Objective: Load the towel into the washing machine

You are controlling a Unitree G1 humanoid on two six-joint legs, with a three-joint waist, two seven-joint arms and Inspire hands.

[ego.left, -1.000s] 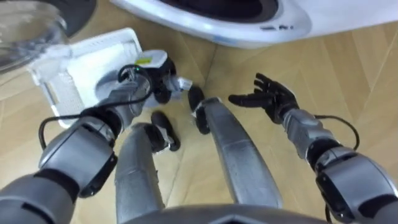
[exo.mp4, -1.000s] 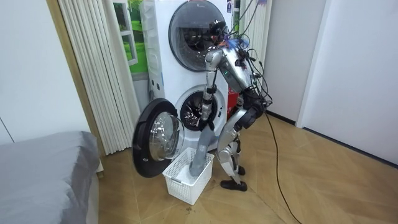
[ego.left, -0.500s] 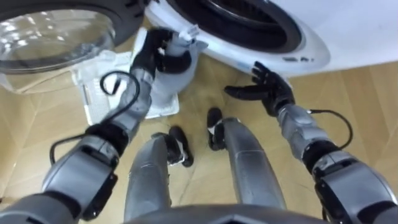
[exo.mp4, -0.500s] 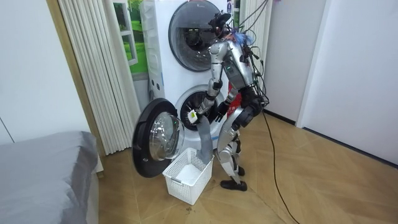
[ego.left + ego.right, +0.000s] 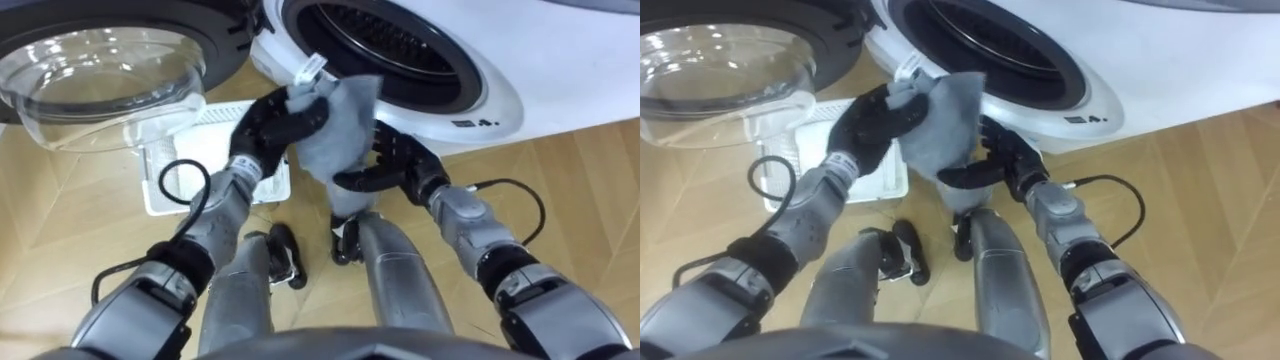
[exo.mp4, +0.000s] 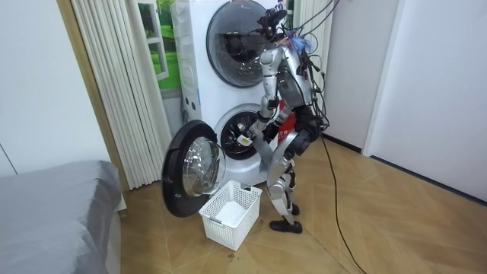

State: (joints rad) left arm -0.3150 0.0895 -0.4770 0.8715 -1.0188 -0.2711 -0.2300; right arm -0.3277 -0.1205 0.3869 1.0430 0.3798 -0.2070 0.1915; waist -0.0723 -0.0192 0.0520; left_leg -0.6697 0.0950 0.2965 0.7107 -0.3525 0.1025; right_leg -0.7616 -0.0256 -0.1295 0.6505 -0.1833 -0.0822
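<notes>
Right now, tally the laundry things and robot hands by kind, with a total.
Towel: 1
Basket: 1
Machines: 2, lower, upper
Robot hands: 2, left, right
Total: 6

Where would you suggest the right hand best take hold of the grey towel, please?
The loose lower part of the grey towel, coming from below on the robot's right. The left hand is clenched round the top bunch, and the rest hangs free before the open washing machine. The right hand, open, sits just under that fold, so curling up round it seems simplest.
</notes>
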